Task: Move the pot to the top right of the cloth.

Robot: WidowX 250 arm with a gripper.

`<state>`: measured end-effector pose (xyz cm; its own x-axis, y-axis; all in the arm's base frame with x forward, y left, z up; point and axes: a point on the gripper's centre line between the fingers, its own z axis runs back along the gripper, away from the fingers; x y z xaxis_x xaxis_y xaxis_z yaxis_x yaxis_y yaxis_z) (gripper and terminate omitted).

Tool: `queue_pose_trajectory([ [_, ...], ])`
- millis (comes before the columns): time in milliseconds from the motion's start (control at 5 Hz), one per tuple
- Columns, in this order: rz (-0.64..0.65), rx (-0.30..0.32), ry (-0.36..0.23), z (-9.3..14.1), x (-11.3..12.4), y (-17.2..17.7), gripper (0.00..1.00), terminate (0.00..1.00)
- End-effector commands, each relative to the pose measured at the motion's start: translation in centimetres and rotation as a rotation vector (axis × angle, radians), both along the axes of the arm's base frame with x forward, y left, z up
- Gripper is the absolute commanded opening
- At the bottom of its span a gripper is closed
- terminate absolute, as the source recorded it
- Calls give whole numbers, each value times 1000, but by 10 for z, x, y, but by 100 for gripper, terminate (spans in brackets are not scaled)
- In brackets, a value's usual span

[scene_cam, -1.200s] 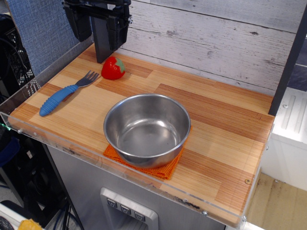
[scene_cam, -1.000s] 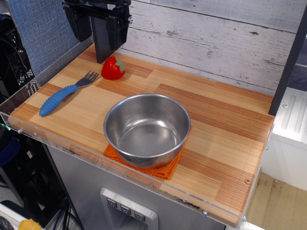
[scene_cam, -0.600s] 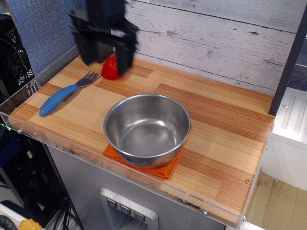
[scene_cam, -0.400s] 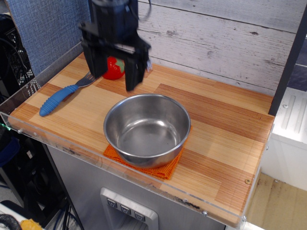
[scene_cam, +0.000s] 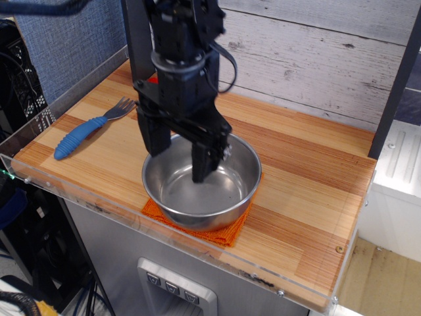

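The shiny steel pot (scene_cam: 217, 197) sits on the orange cloth (scene_cam: 217, 232) near the front edge of the wooden table. Only the cloth's front and right edges show from under the pot. My gripper (scene_cam: 179, 157) is open and hangs over the pot's left side. One finger (scene_cam: 154, 138) is outside the left rim and the other finger (scene_cam: 204, 161) is still above the pot's opening. It holds nothing.
A fork with a blue handle (scene_cam: 84, 130) lies at the left of the table (scene_cam: 309, 178). A red strawberry toy is hidden behind the arm at the back left. A grey plank wall (scene_cam: 316, 59) stands behind. A clear plastic rim (scene_cam: 99, 201) runs along the front.
The gripper has come from the back left corner forward, right and down, and now hangs over the pot's left rim. The pot and cloth have not moved.
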<state>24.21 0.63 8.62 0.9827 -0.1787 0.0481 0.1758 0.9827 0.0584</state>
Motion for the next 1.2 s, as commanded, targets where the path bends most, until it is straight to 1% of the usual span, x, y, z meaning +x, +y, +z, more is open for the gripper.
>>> queue_pose_trajectory([
  [0,-110,-39,-98,26,-12,-32,100,0],
  [200,-140,-48,-76,25,-15,-37,100,0],
  [400,-162,-32,-32,27,-17,-35,100,0],
  [600,-164,1,11,28,-19,-34,100,0],
  [800,-164,23,36,29,-20,-33,100,0],
  [1000,-176,31,45,29,-20,-32,100,0],
])
